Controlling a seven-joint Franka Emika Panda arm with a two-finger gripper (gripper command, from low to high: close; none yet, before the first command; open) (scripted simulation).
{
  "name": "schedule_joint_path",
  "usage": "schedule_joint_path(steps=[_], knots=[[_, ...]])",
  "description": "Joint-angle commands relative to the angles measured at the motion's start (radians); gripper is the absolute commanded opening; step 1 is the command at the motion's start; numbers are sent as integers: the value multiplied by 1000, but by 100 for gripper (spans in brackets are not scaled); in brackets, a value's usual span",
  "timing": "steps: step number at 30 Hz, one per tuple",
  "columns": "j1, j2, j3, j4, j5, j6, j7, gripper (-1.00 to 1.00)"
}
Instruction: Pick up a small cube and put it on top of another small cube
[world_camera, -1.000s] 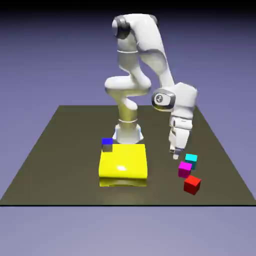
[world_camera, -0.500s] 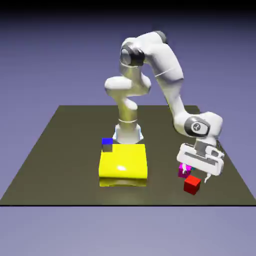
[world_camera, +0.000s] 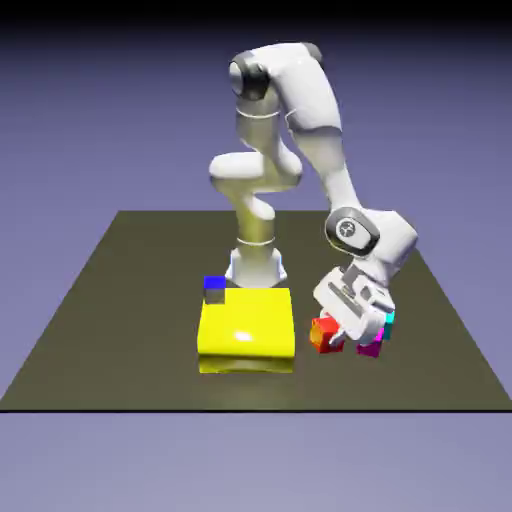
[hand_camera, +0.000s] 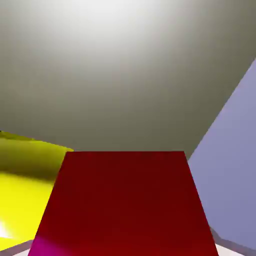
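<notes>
Clamped now on the small plain red cube (world_camera: 324, 334), the white two-finger gripper (world_camera: 330, 336) has lifted it off the dark table (world_camera: 120, 300) toward the big yellow block (world_camera: 246, 328), so carrying can begin.

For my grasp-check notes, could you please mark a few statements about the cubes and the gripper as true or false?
1. The gripper is shut on the red cube. True.
2. The red cube rests on the dark blue cube. False: the two are apart, with the yellow block between them in the exterior view.
3. The dark blue cube sits at the yellow block's far corner. True.
4. The magenta cube is on the yellow block. False: it is on the table by the gripper.
</notes>
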Motion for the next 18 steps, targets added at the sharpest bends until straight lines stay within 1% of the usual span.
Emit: schedule_joint_path(steps=[1, 14, 15, 18], knots=[[-6, -34, -36, -15, 41, -25, 30, -100], [-80, -469, -494, -215, 604, -352, 396, -100], [-80, -469, -494, -215, 604, -352, 396, -100], [-92, -423, -510, -299, 584, -222, 403, -100]])
